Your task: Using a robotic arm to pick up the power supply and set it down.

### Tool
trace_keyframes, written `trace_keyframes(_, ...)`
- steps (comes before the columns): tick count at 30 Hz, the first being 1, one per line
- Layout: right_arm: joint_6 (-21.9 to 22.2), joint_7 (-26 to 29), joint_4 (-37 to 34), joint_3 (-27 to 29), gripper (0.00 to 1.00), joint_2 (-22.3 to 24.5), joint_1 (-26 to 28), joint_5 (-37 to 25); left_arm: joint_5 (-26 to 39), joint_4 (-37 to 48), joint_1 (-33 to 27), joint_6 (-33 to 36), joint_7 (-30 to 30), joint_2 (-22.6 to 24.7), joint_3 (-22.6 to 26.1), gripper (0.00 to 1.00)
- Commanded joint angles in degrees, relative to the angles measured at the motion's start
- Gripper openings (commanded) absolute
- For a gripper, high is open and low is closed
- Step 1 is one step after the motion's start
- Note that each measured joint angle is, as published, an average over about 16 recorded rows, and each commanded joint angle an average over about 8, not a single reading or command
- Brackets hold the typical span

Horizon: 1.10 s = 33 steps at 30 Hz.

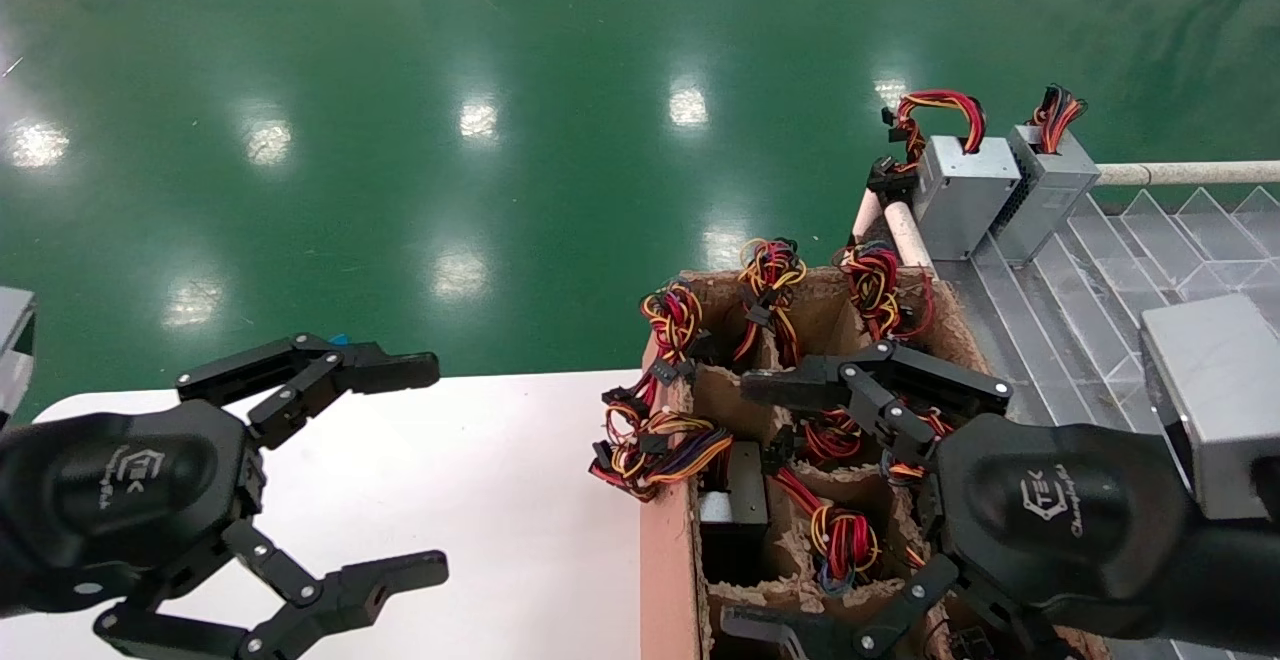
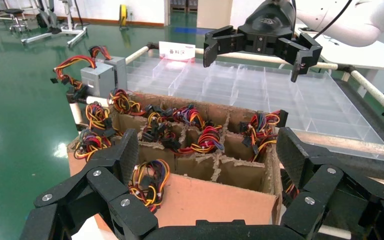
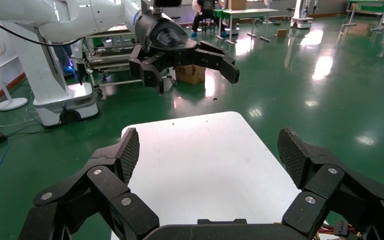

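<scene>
The right claw (image 1: 795,505) hangs wide open over the cardboard box (image 1: 668,580). A power supply (image 1: 733,505) stands at its nine o'clock: probably heavy, stiff, smooth metal. Better grip the flat sides, not the wires (image 1: 655,445).

The right gripper (image 1: 775,505) covers the near compartments of the cardboard box (image 1: 664,560), whose near end runs off the bottom edge. Wire bundles (image 1: 845,540) hide whatever sits in most compartments. The small label (image 2: 177,50) on the rail is too small to read.
</scene>
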Motion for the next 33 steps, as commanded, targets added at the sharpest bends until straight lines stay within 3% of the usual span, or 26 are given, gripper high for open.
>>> trace_keyframes(1, 0.0, 0.0, 0.0, 0.0, 1.00, 0.0, 0.0, 0.0, 0.0, 0.0, 0.0, 0.0, 0.0, 0.0, 0.0, 1.00)
trace_keyframes(31, 0.0, 0.0, 0.0, 0.0, 1.00, 0.0, 0.0, 0.0, 0.0, 0.0, 0.0, 0.0, 0.0, 0.0, 0.0, 1.00)
trace_keyframes(33, 0.0, 0.0, 0.0, 0.0, 1.00, 0.0, 0.0, 0.0, 0.0, 0.0, 0.0, 0.0, 0.0, 0.0, 0.0, 0.77)
